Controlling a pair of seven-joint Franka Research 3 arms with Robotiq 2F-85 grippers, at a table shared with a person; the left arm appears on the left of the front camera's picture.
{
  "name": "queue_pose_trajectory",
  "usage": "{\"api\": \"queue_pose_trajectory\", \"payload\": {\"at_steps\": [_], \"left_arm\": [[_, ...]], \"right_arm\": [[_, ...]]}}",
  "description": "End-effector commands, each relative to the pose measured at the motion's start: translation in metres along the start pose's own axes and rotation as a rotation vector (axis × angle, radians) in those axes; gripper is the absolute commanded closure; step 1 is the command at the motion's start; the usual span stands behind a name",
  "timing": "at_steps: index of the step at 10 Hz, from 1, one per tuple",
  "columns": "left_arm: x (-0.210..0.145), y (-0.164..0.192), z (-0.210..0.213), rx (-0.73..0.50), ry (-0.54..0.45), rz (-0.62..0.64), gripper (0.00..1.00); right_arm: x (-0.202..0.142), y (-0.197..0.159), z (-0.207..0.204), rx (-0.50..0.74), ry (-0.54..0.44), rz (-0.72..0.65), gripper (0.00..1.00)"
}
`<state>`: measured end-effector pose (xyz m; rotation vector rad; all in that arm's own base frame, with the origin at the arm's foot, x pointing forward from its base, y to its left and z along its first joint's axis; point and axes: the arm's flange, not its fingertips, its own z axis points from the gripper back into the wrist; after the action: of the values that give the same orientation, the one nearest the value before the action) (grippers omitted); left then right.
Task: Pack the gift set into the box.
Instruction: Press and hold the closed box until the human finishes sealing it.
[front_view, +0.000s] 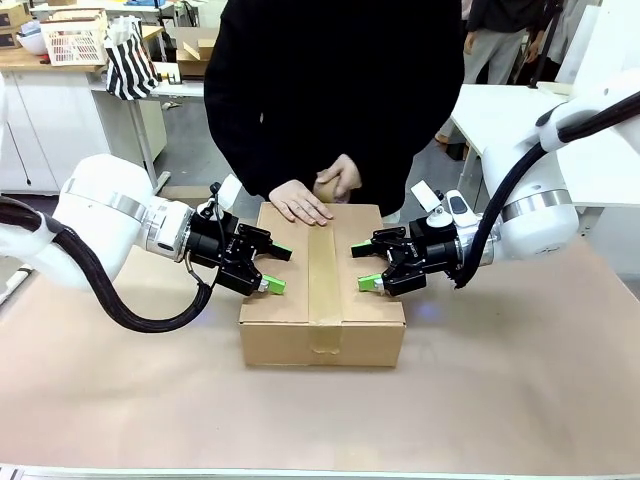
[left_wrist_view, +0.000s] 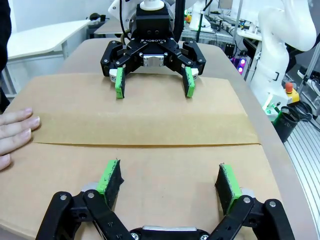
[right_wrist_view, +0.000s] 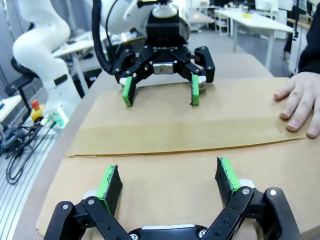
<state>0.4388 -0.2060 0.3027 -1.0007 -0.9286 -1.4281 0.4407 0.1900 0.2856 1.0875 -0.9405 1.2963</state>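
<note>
Front view: the box (front_view: 322, 290) — plain brown carton, flaps closed and taped along the centre — is sitting mid-table; a hand (front_view: 300, 203) is pressing its far edge. Left wrist view: left gripper (left_wrist_view: 170, 185) is hovering wide open, empty. Right wrist view: right gripper (right_wrist_view: 169, 182) likewise is gaping, empty.

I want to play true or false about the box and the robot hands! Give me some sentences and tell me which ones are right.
1. The box is closed, with tape along its top. True.
2. The left end effector is holding a roll of tape. False: it is open and holds nothing.
3. A person's hand lies flat on the far end of the box. True.
4. The right end effector is shut tight. False: its fingers are spread open.
5. The two end effectors face each other over the box. True.
</note>
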Motion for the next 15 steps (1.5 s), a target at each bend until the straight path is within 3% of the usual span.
{"api": "queue_pose_trajectory", "payload": {"at_steps": [1,15], "left_arm": [[-0.0042,-0.0019,0.0006,-0.004,-0.001,-0.012,0.00],[-0.0042,-0.0019,0.0006,-0.004,-0.001,-0.012,0.00]], "right_arm": [[0.0000,0.0008,0.0002,-0.002,0.001,-0.001,0.00],[0.0000,0.0008,0.0002,-0.002,0.001,-0.001,0.00]]}}
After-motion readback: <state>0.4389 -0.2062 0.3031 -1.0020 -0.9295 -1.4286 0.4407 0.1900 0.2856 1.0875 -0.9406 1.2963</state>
